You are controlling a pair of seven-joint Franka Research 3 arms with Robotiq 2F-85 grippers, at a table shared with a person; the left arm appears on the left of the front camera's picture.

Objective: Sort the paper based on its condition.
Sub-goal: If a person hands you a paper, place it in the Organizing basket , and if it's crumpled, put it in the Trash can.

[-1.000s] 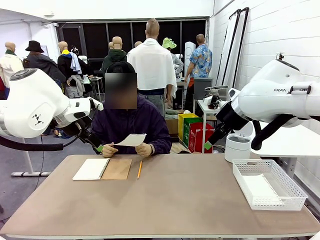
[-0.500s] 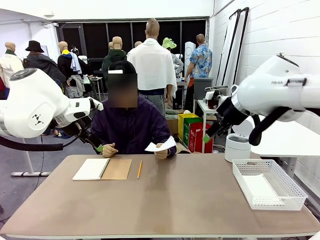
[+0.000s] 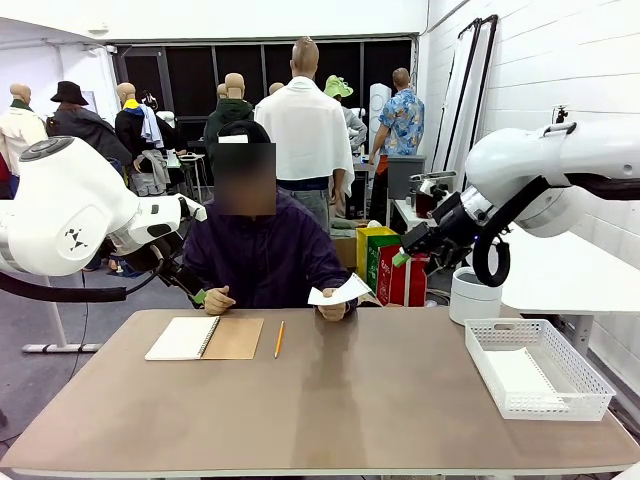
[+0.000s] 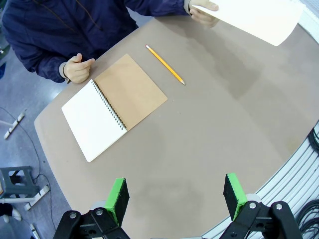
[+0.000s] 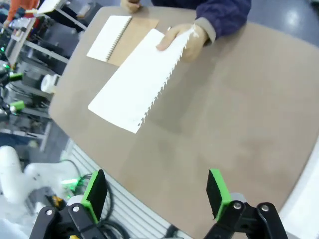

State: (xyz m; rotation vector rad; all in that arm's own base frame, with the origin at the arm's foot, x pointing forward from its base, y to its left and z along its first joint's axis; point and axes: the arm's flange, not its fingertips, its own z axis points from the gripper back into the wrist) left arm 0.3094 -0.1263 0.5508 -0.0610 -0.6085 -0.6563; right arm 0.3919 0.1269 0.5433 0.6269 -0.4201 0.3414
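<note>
In the front view, the paper (image 3: 340,291) was held above the far edge of the counter (image 3: 350,420) by the person's left hand (image 3: 331,310), raised clear of the surface. The person's right hand (image 3: 217,299) was rested on the counter just beside an open spiral notebook (image 3: 205,338), and a pencil (image 3: 279,339) was laid next to its brown cover. A white mesh basket (image 3: 540,400) was set at the robot's right end of the counter, with a flat sheet (image 3: 518,378) lying in it. The left gripper (image 3: 200,296) was raised near the person's right arm; the right gripper (image 3: 400,258) was held in the air, not touching the paper.

In the left wrist view, the left gripper (image 4: 174,181) was seen with its jaws spread wide and nothing between them. Bare counter lay below, with the notebook (image 4: 114,105) and pencil (image 4: 165,64) farther off.

In the right wrist view, the right gripper (image 5: 155,174) was likewise seen wide open and empty. The paper (image 5: 142,79) was pinched at one end by the left hand (image 5: 187,42) – one long edge was ragged and torn
</note>
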